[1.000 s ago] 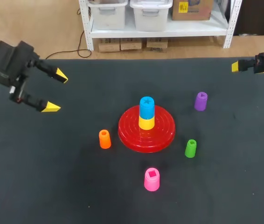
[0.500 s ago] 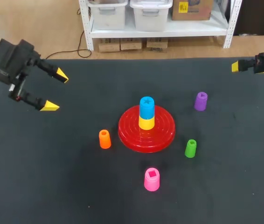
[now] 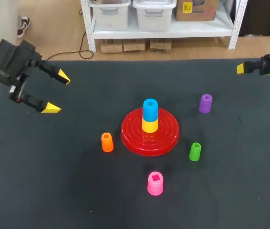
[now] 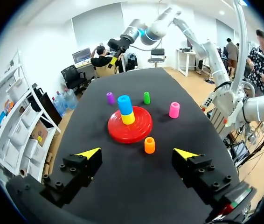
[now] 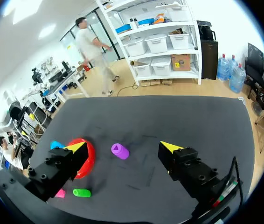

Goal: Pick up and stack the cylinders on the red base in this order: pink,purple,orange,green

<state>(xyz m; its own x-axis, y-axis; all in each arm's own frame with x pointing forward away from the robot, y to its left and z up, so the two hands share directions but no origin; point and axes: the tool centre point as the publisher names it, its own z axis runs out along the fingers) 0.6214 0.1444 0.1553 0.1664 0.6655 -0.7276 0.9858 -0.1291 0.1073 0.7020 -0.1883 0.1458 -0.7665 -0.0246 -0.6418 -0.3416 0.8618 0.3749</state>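
Note:
The red base (image 3: 166, 135) lies mid-table with a yellow cylinder (image 3: 149, 126) and a blue one (image 3: 150, 109) stacked on its peg. Around it stand the orange cylinder (image 3: 107, 142), the pink cylinder (image 3: 155, 183), the green cylinder (image 3: 194, 151) and the purple cylinder (image 3: 205, 103). My left gripper (image 3: 57, 92) hangs open at the far left, well away from them; ahead of it (image 4: 138, 152) sit the orange cylinder (image 4: 149, 145) and the base (image 4: 133, 131). My right gripper (image 5: 122, 146) is open at the far right edge, with the purple cylinder (image 5: 120, 150) ahead of it.
The black table top (image 3: 54, 181) stretches wide around the base, with bare cloth at the front left and right. My right arm (image 3: 268, 65) shows only at the right edge of the head view.
My left gripper has stayed where it was. The cylinders and the right arm have not moved.

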